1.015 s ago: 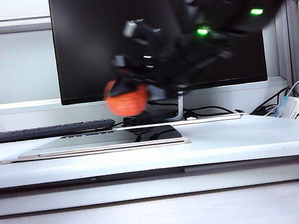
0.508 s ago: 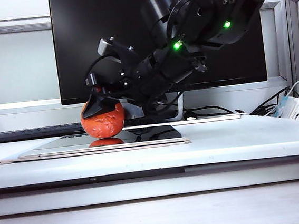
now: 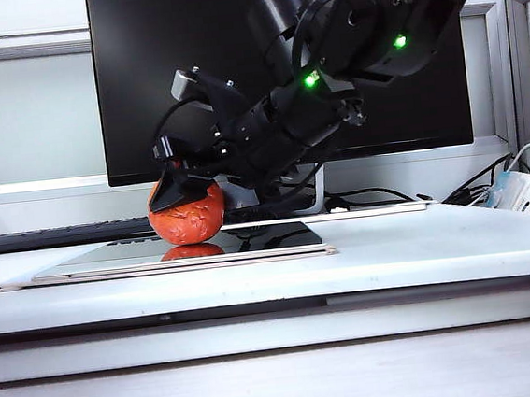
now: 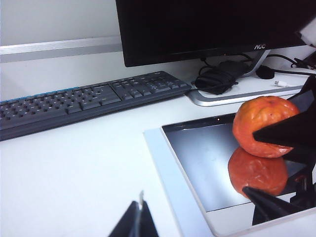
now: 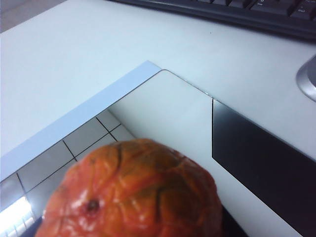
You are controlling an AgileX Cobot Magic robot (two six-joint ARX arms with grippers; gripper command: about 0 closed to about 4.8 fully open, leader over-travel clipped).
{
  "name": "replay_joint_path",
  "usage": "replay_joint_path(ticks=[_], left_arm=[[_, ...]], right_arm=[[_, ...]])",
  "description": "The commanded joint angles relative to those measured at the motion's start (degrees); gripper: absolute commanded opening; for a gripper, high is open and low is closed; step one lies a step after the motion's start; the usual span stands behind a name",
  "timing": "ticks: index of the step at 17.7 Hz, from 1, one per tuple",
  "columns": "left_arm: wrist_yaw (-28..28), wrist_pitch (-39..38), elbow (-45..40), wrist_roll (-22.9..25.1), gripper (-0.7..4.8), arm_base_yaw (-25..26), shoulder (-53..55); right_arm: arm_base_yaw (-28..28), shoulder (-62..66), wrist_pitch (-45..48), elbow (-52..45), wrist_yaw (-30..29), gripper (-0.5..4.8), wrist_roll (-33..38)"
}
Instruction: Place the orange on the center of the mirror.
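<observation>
The orange (image 3: 192, 222), wrinkled and orange-red, sits at about the middle of the mirror (image 3: 93, 263), and its underside meets its own reflection. My right gripper (image 3: 181, 205) reaches down from the upper right and is shut on the orange. One dark finger (image 4: 284, 132) lies across the fruit in the left wrist view, where the orange (image 4: 259, 123) stands on the mirror (image 4: 197, 158). The lower left of the right wrist view is filled by the orange (image 5: 133, 192) over the mirror (image 5: 163, 113). My left gripper (image 4: 139, 217) hangs shut and empty over the white table, apart from the mirror.
A big black monitor (image 3: 187, 75) stands behind the mirror on a metal foot (image 4: 222, 96) with a bundle of black cables (image 4: 219, 79). A black keyboard (image 4: 84, 101) lies at the back left. A white adapter with cables (image 3: 518, 191) sits at the far right.
My right arm has swung left and down with the orange, from mid-air before the monitor to the mirror's surface. In the last half second it barely shifted.
</observation>
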Motion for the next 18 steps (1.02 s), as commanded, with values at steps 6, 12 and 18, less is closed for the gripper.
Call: replay_joint_path(ticks=[6, 12, 18], left_arm=[[0.24, 0.5, 0.07, 0.22, -0.05, 0.09, 0.02], [0.24, 0.5, 0.07, 0.22, -0.05, 0.09, 0.02], [0.26, 0.5, 0.07, 0.22, -0.05, 0.09, 0.0]], right_arm=[[0.09, -0.39, -0.42, 0.09, 1.99, 4.36, -0.28], [-0.02, -4.63, 1.49, 0.11, 2.45, 4.46, -0.37], [0.04, -14.49, 3.3, 0.07, -5.11, -0.47, -0.13]])
